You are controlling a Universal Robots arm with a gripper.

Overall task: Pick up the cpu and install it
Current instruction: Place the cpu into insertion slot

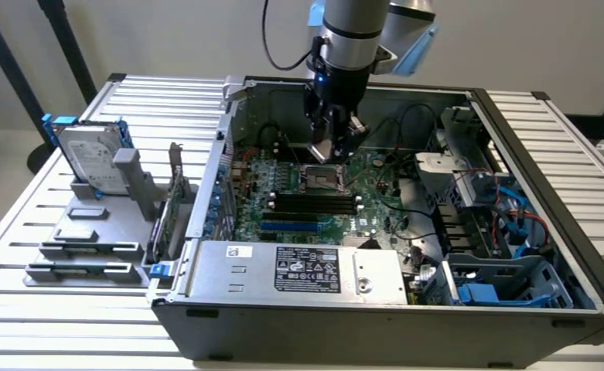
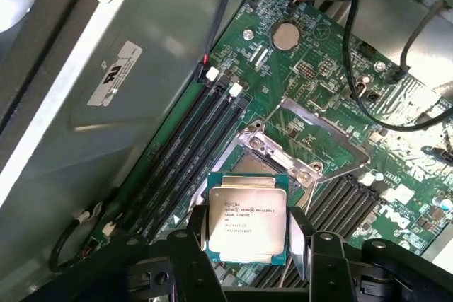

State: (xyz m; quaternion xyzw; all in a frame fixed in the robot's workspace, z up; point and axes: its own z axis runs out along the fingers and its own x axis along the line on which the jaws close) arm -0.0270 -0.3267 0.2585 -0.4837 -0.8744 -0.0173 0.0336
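The cpu (image 2: 246, 221), a small square chip with a dull silver top and printed text, sits between my gripper's (image 2: 248, 237) two black fingers (image 2: 197, 235), which are shut on its opposite edges. It hangs just above the open cpu socket (image 2: 279, 152) on the green motherboard (image 2: 318, 68), whose metal retention frame is flipped up. In the exterior view my gripper (image 1: 332, 148) reaches down into the open computer case (image 1: 384, 325), directly over the socket (image 1: 322, 179).
Black memory slots (image 2: 191, 146) run beside the socket. Black cables (image 2: 368, 68) loop over the board. A power supply (image 1: 296, 270) fills the case's near side. Outside the case, at the exterior view's left, stand a hard drive with blue rails (image 1: 87, 158) and grey holder blocks (image 1: 90, 247).
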